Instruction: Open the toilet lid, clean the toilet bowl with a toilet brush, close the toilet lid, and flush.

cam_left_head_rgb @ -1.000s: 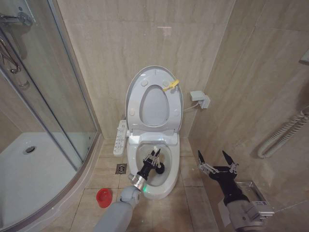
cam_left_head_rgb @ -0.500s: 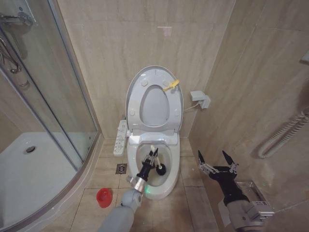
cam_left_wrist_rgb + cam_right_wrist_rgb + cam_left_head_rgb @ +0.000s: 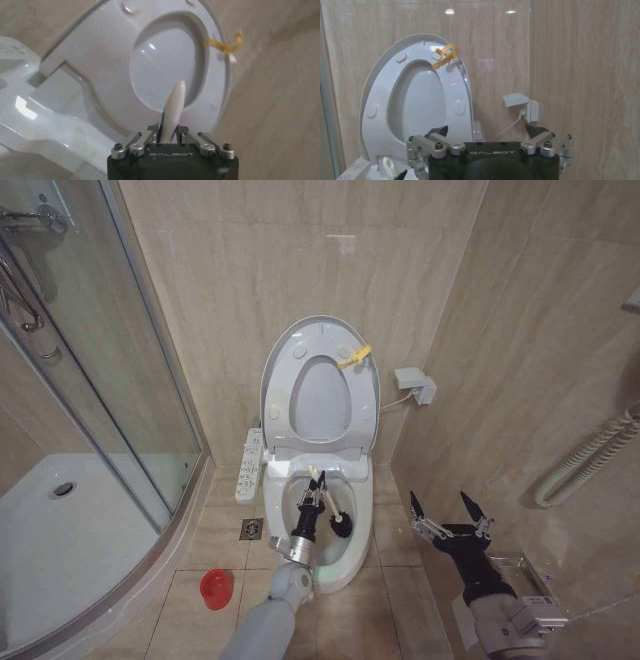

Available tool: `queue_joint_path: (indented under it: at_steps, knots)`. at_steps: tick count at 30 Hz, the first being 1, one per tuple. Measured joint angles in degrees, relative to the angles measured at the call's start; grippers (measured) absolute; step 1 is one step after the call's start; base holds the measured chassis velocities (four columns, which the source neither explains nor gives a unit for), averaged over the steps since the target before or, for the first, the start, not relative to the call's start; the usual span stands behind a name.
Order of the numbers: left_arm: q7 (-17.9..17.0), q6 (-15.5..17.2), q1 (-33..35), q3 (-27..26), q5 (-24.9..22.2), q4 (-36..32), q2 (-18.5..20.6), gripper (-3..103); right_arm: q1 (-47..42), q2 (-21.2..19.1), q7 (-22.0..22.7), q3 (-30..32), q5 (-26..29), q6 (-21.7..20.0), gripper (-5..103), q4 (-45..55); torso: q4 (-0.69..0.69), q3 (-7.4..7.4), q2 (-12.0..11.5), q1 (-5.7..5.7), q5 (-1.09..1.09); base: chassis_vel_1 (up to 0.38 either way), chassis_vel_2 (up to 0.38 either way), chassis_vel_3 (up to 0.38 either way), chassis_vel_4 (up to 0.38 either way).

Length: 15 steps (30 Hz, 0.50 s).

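Note:
The toilet lid (image 3: 285, 380) stands raised against the wall together with the seat, a yellow clip (image 3: 352, 358) at its rim. My left gripper (image 3: 315, 497) is over the toilet bowl (image 3: 335, 572), shut on the pale handle of the toilet brush (image 3: 313, 476). The brush's dark head (image 3: 342, 526) is down inside the bowl, toward its right side. In the left wrist view the handle (image 3: 176, 99) sticks up between the fingers of that gripper (image 3: 169, 131) in front of the lid (image 3: 100, 60). My right gripper (image 3: 448, 513) hangs open to the right of the toilet, holding nothing; its own view shows it (image 3: 487, 132) facing the lid (image 3: 377, 108).
A red brush holder (image 3: 215, 587) sits on the floor left of the bowl, near a floor drain (image 3: 250, 529). A control panel (image 3: 249, 465) is on the toilet's left side. The glass shower enclosure (image 3: 110, 380) and tray (image 3: 70, 530) take the left. A wall box (image 3: 415, 385) is on the right.
My left arm has shifted to the right, and the brush head has swept toward the right side of the bowl. The right arm has stayed still.

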Motion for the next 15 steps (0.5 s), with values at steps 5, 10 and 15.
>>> queue_joint_path:
  at_steps: [5,10,15]
  knots:
    - [0.3,-0.4,0.6,-0.7,7.3,2.9,0.7,22,0.0,0.0,0.0,0.0,0.0,0.0,100,0.0,-0.03,0.0,0.0,0.0,-0.01,0.0,0.0,0.0,0.0]
    - [-3.2,2.0,0.9,-0.7,3.5,0.0,1.9,22,0.0,0.0,0.0,0.0,0.0,0.0,100,0.0,-0.02,0.01,0.0,0.0,-0.02,0.0,0.0,0.0,0.0]
    - [-3.8,4.4,1.0,-0.1,-3.6,-5.9,2.3,22,0.0,0.0,0.0,0.0,0.0,0.0,100,0.0,-0.04,0.01,0.0,0.0,-0.02,0.0,0.0,0.0,0.0]
